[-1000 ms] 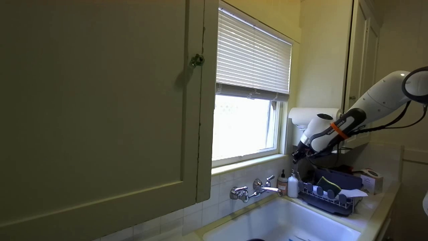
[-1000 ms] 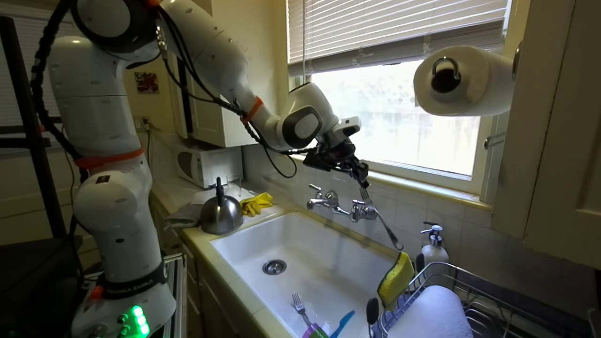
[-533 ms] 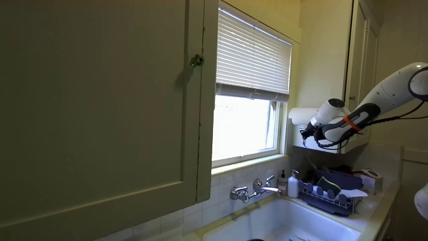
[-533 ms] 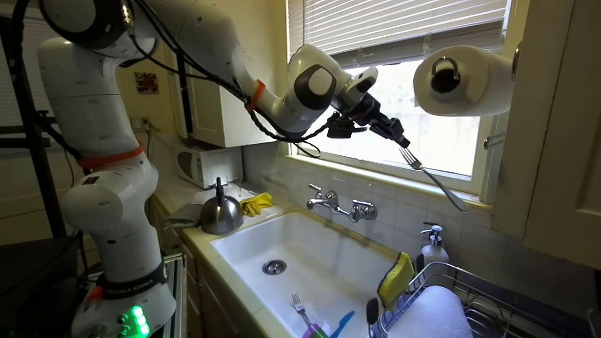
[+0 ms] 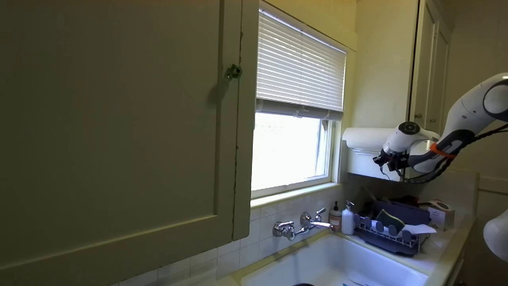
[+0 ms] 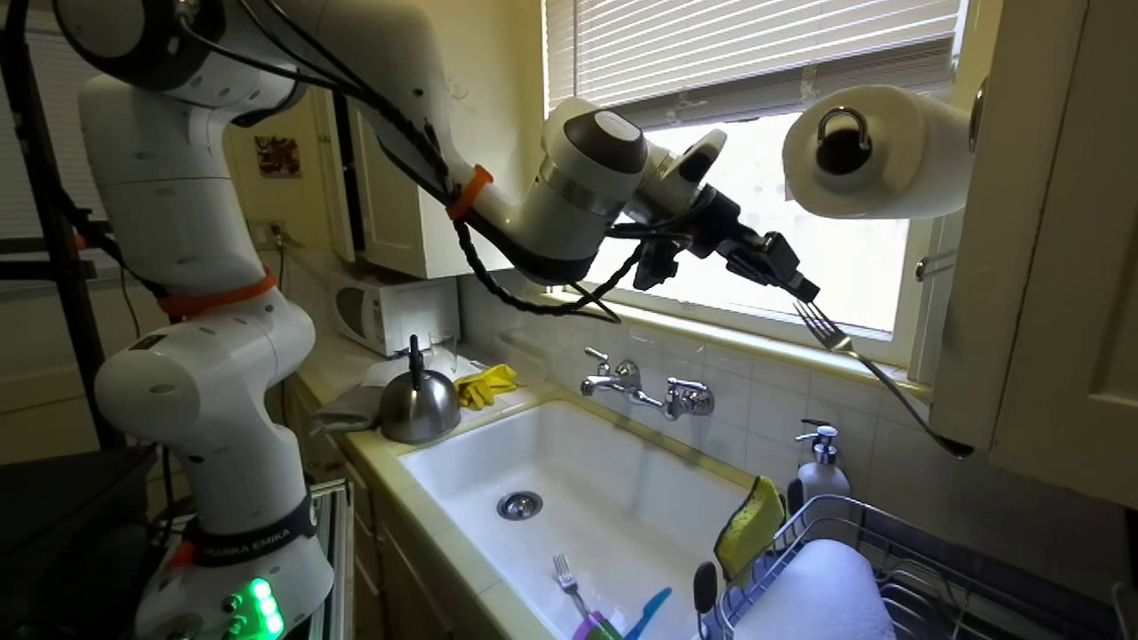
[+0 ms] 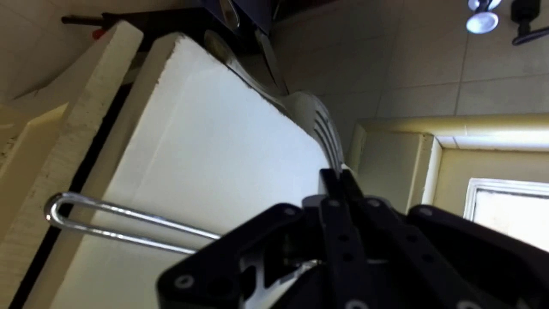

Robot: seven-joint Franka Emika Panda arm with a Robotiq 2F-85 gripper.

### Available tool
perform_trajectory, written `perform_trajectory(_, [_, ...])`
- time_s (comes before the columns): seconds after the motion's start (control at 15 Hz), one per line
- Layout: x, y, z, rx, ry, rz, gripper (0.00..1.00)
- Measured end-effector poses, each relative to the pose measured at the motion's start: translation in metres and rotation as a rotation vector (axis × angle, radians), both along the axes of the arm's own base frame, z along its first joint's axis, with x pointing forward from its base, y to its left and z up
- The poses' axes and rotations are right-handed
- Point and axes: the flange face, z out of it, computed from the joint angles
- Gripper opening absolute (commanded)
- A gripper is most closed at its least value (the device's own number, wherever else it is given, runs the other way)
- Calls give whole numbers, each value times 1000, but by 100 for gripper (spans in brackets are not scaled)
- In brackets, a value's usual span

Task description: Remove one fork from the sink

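My gripper (image 6: pixel 807 291) is shut on the tine ends of a metal fork (image 6: pixel 837 340). It holds the fork in the air beside the window, above the dish rack side of the sink (image 6: pixel 613 498). The fork slopes down, handle end lowest, near the cabinet's lower edge. In the wrist view the fork (image 7: pixel 305 109) reaches up and away from the closed fingertips (image 7: pixel 329 180). The gripper also shows in an exterior view (image 5: pixel 378 160); the fork is hardly visible there. A second fork (image 6: pixel 566 576) lies in the sink near a blue utensil (image 6: pixel 652 610).
The dish rack (image 6: pixel 845 505) with a yellow sponge (image 6: pixel 751 531) stands below the fork. A paper towel roll (image 6: pixel 880 151) and cabinet (image 6: pixel 1022 311) are at the right. A soap dispenser (image 6: pixel 823 477) and chrome tap (image 6: pixel 622 380) stand by the wall. A kettle (image 6: pixel 420 407) is at left.
My gripper has lifted the fork from near the tap to window height and carried it toward the cabinet and dish rack side. The fork has swung outward. The things in the sink have not moved.
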Motion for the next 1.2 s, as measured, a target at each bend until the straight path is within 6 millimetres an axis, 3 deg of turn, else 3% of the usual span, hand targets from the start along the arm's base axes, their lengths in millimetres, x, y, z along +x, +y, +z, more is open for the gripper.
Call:
perform_trajectory(0.33, [-8,26,-77,6,156,11,1])
perform_trajectory(0.47, [-10,31,-98,-4,194,-10,1])
perform_trajectory(0.93, [-18,-5,-105,-79,197,-69,3])
perform_trajectory(1.2, [-17,-7,-105,-74,194,-77,1])
